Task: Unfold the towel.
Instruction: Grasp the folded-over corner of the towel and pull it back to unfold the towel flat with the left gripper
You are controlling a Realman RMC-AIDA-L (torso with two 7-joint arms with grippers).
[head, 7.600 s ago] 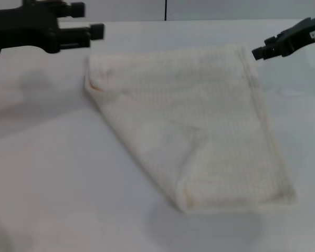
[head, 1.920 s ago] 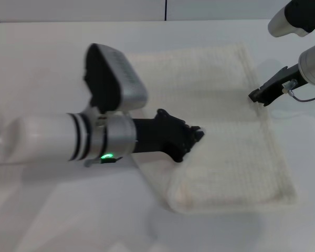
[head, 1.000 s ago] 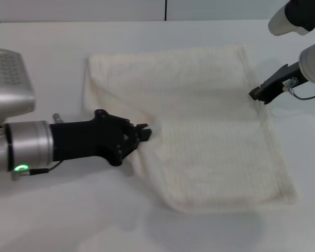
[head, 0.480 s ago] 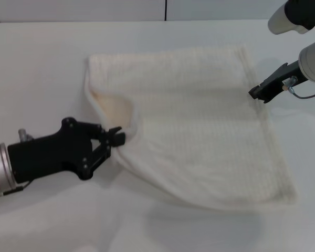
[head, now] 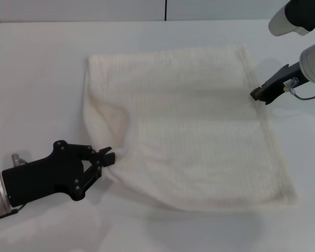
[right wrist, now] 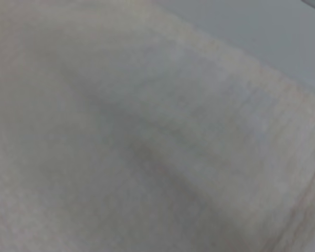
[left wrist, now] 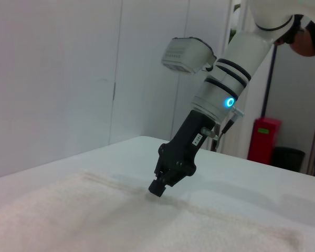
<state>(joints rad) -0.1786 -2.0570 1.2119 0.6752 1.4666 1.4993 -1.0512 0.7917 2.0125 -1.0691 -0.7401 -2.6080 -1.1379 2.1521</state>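
Note:
The cream-white waffle towel (head: 199, 131) lies on the white table (head: 42, 68), mostly spread out, with a curled fold along its left side. My left gripper (head: 109, 156) is at the front left, low over the table, shut on the towel's pulled-out corner. My right gripper (head: 256, 95) is shut and presses its tip down on the towel's far right hem. The left wrist view shows that right gripper (left wrist: 157, 188) standing on the towel (left wrist: 94, 220). The right wrist view is filled by towel cloth (right wrist: 121, 131).
Bare white table surrounds the towel on the left, front and right. The table's far edge meets a wall behind. The left wrist view shows a red bin (left wrist: 262, 139) in the background, off the table.
My left gripper has drawn the towel's upper layer from the middle toward the front left, opening the fold. The right gripper has stayed on the right hem.

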